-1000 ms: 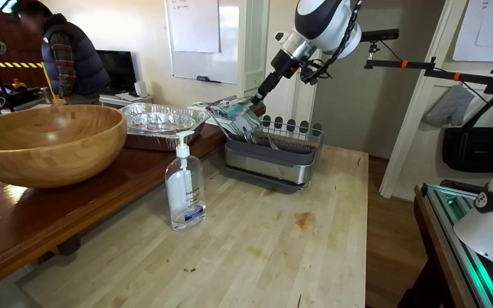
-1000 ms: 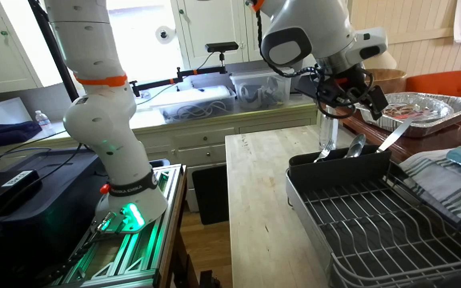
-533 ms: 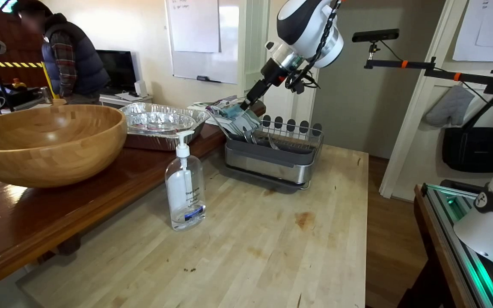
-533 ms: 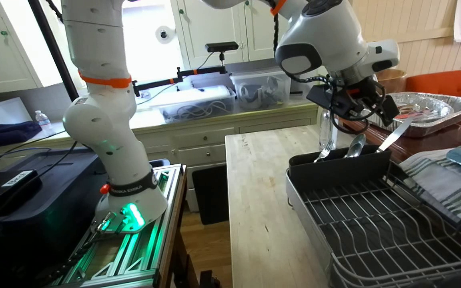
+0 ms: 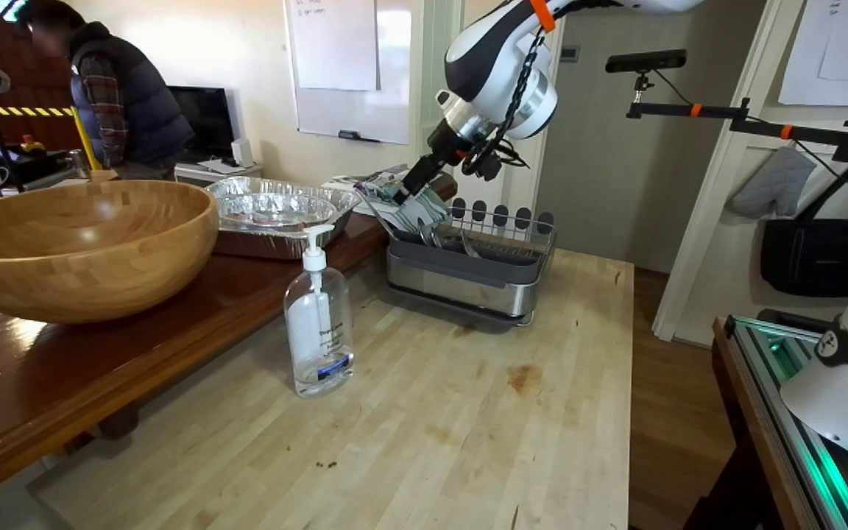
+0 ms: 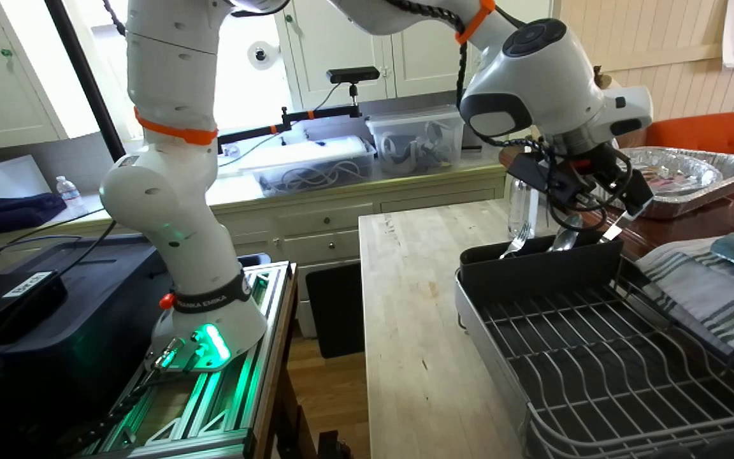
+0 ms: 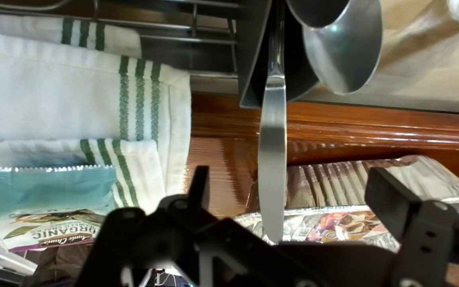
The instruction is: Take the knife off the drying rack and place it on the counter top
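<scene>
your tool [image 7: 288, 185] is spread wide and grips nothing: in the wrist view its fingers [image 7: 201, 187] stand well apart, left of centre and at the right of the frame, and the knife [image 7: 272, 159] shows in the gap between them. in an exterior view the knife rises from the dark cutlery cup [image 6: 545, 274] of the drying rack [image 6: 496, 354], slanting to the upper right of the frame, where the tool hides part of its upper end; the knife stands handle down, so the lift is yet to be made. your coming move turns on that long axis: in the wrist view the knife runs almost straight from upper centre to lower centre, square across the line along which the fingers would close, and a little nearer the finger on the left. you see its broad flat, so closing would, i judge, meet the narrow edges, and the blade might twist. how deep it sits between the fingers you cannot tell from here. once held, it should probably be drawn out along its own slant, clear of the spoon [image 7: 349, 59] at upper right of the wrist frame, before you swing it over to the worktop [image 6: 405, 306], which shows left of the rack in an exterior view.
</scene>
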Robot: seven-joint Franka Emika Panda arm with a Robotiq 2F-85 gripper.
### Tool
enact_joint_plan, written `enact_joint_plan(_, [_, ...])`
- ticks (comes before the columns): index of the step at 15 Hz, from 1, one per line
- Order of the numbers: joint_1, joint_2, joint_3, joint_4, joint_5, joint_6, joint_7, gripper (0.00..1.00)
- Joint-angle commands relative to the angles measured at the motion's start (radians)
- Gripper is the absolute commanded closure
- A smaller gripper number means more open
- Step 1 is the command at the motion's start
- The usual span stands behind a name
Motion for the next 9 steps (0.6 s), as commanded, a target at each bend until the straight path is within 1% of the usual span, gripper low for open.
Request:
enact_joint_plan(1, [-0.006,0.096,0.026,0.086,0.038,0.044,-0.008,0.00])
enact_joint_plan(7, [-0.011,0.182,0.052,0.178,0.048,0.070,-0.007,0.00])
enact_joint_plan(8, [-0.011,0.193,0.054,0.190,0.048,0.072,-0.007,0.02])
enact_joint_plan(9, [-0.010,0.204,0.055,0.202,0.046,0.072,-0.006,0.26])
